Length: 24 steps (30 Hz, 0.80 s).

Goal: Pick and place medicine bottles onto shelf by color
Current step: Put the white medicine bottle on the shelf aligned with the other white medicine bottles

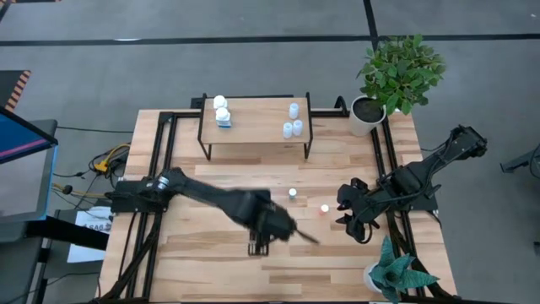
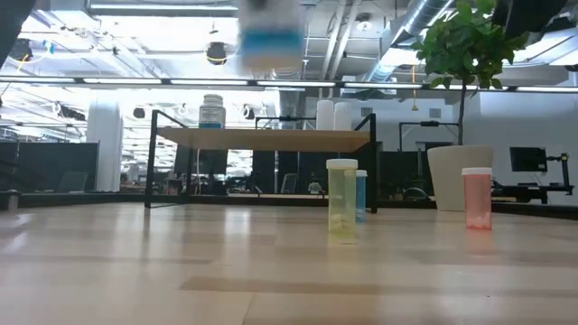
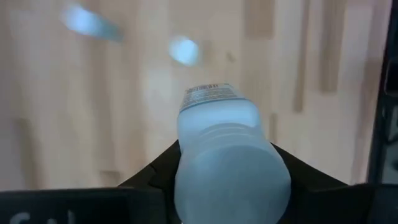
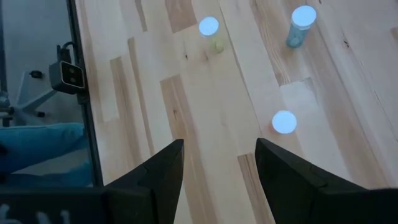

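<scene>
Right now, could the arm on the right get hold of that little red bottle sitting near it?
Probably yes. The right gripper hangs with its fingers open next to the red bottle, with only bare wood between them. The left gripper, busy holding a white bottle, is off to the side.

Both arms are dark — near-black, jointed links with rounded housings at the joints. The left tool [image 1: 258, 245] and right tool [image 4: 219, 177] share the same build: two matte black fingers [image 4: 160, 171], broad and wedge-shaped, tapering forward — flat inner faces, angular outer edges.
</scene>
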Motion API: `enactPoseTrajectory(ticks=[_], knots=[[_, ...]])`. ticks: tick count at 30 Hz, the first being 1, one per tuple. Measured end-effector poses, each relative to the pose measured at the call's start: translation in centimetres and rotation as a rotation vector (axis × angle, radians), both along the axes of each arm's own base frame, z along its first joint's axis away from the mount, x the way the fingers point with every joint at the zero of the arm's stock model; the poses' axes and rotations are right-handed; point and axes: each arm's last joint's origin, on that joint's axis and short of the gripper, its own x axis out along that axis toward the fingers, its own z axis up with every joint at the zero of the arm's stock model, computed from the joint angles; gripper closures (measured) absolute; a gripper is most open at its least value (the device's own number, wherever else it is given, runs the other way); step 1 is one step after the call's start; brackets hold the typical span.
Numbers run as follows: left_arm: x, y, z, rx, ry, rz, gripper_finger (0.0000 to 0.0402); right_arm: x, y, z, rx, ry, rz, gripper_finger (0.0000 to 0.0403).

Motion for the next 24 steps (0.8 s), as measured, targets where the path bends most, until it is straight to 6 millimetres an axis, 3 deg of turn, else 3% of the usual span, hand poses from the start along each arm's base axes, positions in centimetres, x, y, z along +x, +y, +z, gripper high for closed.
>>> enactPoseTrajectory(ticks=[11,24], knots=[[-3.4,8.9,7.5,0.141,-0.189,0.026,0.0261,0.4,0.2,0.3,0.031,-0.047,-0.006,0.0185],[-7.7,20.6,11.6,0.194,-0.254,0.105,0.0264,1.0,0.5,0.8,0.049,-0.133,-0.028,0.0185]])
